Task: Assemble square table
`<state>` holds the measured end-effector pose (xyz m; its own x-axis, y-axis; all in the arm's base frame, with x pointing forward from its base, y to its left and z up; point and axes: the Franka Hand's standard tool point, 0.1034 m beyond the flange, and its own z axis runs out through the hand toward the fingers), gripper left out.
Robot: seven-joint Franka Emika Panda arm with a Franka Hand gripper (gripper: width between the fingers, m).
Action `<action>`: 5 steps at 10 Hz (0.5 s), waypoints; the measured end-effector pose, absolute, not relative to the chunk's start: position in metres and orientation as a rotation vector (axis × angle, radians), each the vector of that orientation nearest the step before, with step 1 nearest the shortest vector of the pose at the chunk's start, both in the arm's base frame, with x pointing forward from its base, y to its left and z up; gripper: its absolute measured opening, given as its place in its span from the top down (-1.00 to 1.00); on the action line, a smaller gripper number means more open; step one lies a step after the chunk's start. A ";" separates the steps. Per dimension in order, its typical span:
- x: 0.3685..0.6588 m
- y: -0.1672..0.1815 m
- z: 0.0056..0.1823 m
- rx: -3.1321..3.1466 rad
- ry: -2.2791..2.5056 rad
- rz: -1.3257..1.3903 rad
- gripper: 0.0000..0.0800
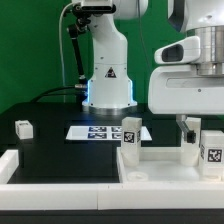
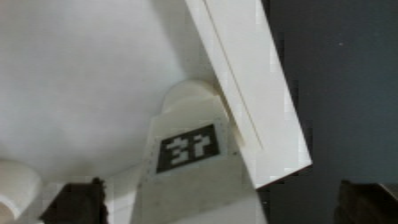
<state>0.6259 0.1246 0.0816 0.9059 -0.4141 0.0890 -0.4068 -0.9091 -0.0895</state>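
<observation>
- Robot base [image 1: 108, 80]: white, far centre on the black table [image 1: 55, 142].
- Square top [image 1: 165, 170]: near right, flat on the table, rimmed face up. In wrist view, a plain white surface [image 2: 89, 70] with the rim [image 2: 249, 90] running diagonally across.
- Rail [image 1: 50, 165]: long, low and white, along the near edge, left of the square top.
- Gripper [image 1: 186, 124]: hanging over the right part of the square top, pointing down. In wrist view [image 2: 222, 205], dark fingertips [image 2: 80, 200] well apart, so wide open and clamping nothing.
- Marker board [image 1: 105, 131]: flat on the table in front of the robot base, just beyond the square top's far left corner.
- Left leg [image 1: 130, 137]: upright at the far left corner of the square top, tag facing the camera.
- Right leg [image 1: 212, 148]: upright at the right edge of the view, tag facing the camera.
- Middle leg [image 1: 190, 140]: partly behind the gripper's left finger, just left of the right leg. In wrist view [image 2: 187, 150], the tagged leg is the right leg, standing against the rim's inner side and between the fingertips; cannot tell contact with either one.
- Loose leg [image 1: 23, 128]: small white piece on the table, far left, well apart from everything else.
</observation>
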 end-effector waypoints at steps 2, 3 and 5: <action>0.626 0.124 0.081 -2.985 0.703 -0.161 -0.05; 0.626 0.125 0.081 -2.948 0.828 -0.155 -0.05; 0.624 0.121 0.080 -2.870 1.061 -0.139 0.26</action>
<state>0.6244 0.1215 0.0800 0.7564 -0.6516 0.0575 -0.6445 -0.7574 -0.1052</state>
